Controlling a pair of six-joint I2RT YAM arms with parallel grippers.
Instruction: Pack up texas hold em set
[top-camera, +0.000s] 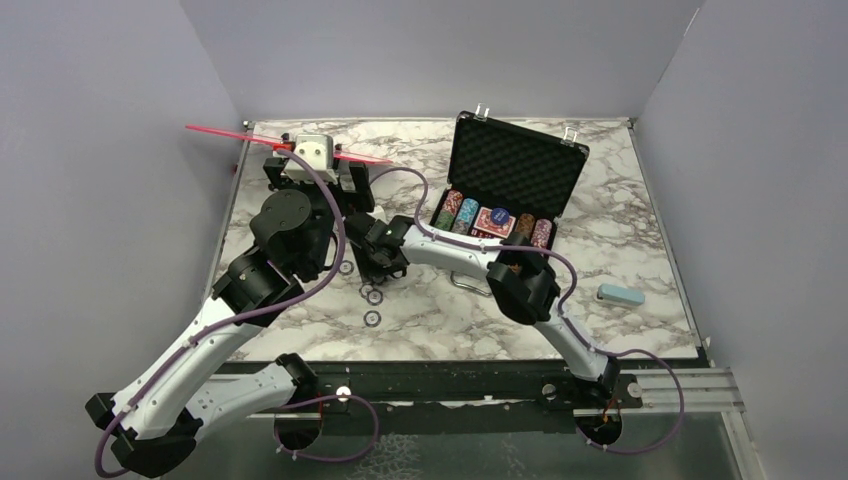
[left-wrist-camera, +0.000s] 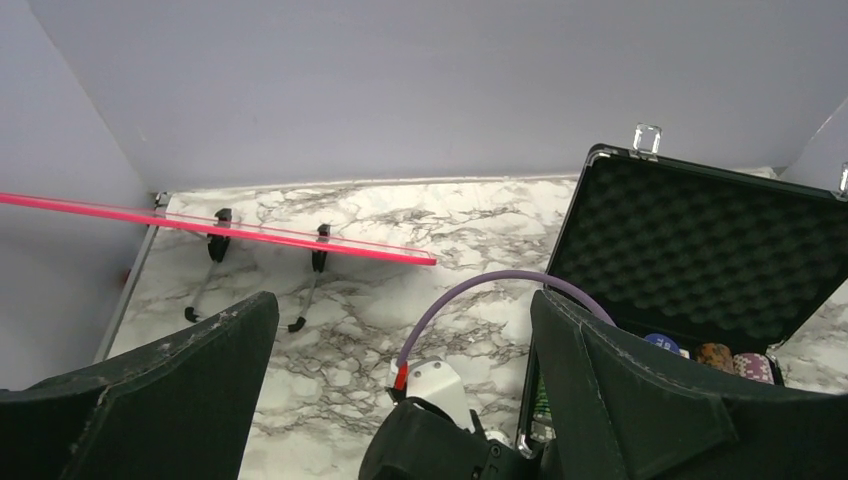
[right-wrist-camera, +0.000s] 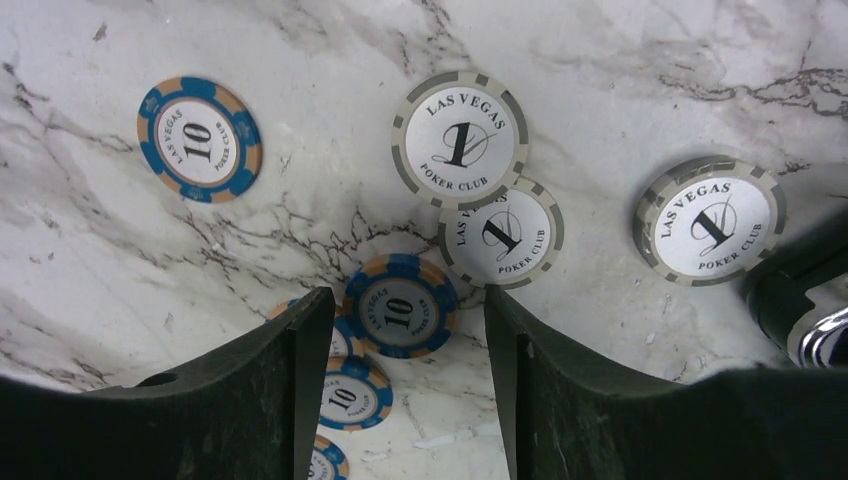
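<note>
Right gripper (right-wrist-camera: 405, 325), jaws apart, frames a blue chip (right-wrist-camera: 399, 306), probably to grasp it. The briefcase (top-camera: 515, 160) stands open at two o'clock. Left gripper (left-wrist-camera: 402, 305) is spread wide, empty.

This is a robot laboratory work cell, not a home or a shop. Plain pale grey panels (top-camera: 440, 50) close the space at the back and on both sides, like a booth. The desk (top-camera: 620, 240) has a marble-pattern top with metal edges. Two robot arms, the left arm (top-camera: 190, 370) and the right arm (top-camera: 570, 335), are bolted to a black base rail (top-camera: 450, 380) at its near edge. Purple cables (left-wrist-camera: 500, 276) run along them.
</note>
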